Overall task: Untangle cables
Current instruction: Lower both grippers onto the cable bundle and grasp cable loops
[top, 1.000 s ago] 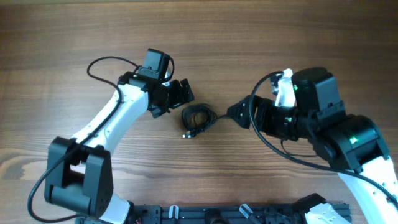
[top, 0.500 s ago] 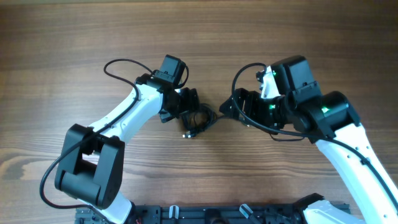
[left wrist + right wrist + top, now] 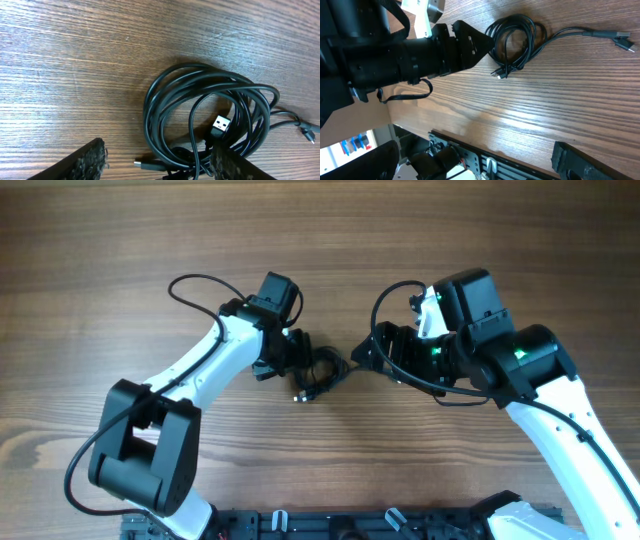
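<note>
One tangled coil of cables [image 3: 320, 370] sits mid-worktop [image 3: 120, 240], well off every edge, with three plug ends [image 3: 220, 126] showing. Two grippers are in on it. The left gripper [image 3: 303, 360] is spread wide, straddling the coil. The right gripper [image 3: 362, 354] is spread too, just beside it, gripping nothing.

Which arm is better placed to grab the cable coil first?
Left, likely: the left end effector, open, straddles the cables in its wrist view; the right end effector sits beside them.
</note>
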`<state>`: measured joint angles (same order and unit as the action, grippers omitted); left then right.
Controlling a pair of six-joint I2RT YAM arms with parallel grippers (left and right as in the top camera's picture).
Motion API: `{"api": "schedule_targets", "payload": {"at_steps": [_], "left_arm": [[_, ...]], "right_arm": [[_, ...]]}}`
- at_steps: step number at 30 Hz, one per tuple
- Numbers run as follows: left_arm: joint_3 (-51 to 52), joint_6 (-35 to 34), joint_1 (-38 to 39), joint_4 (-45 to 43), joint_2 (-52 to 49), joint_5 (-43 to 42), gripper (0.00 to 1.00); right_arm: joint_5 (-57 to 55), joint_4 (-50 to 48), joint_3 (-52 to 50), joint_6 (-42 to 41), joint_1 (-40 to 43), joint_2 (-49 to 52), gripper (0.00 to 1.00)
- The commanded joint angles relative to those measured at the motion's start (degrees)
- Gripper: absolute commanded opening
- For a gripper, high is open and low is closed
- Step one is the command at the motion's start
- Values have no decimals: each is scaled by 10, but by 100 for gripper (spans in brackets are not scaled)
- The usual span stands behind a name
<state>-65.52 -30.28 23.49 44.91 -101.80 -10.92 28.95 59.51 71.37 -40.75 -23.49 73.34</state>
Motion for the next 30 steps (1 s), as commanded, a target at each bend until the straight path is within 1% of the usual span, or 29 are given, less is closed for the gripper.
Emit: {"api": "schedule_targets", "payload": {"at_steps": [1,3,12,18,22,25,30], "left_arm": [[8,9,4,-3,-11,7,64],[8,9,4,-3,-14,5,59],[8,9,21,0,-35,5,59],[8,9,26,-1,-36,5,51],[8,9,26,-3,-39,12,51],[8,7,26,-3,-42,30,48],[8,-32,26,-23,-42,31,44]], "right_arm": [[10,0,6,-22,-3,4,100],[10,-2,6,-30,-3,4,100],[8,-4,6,-30,-3,4,100],[8,-4,6,-30,-3,4,100],[8,-4,6,-30,-3,4,100],[8,-4,6,-29,-3,4,100],[8,-5,6,-30,-3,4,100]]}}
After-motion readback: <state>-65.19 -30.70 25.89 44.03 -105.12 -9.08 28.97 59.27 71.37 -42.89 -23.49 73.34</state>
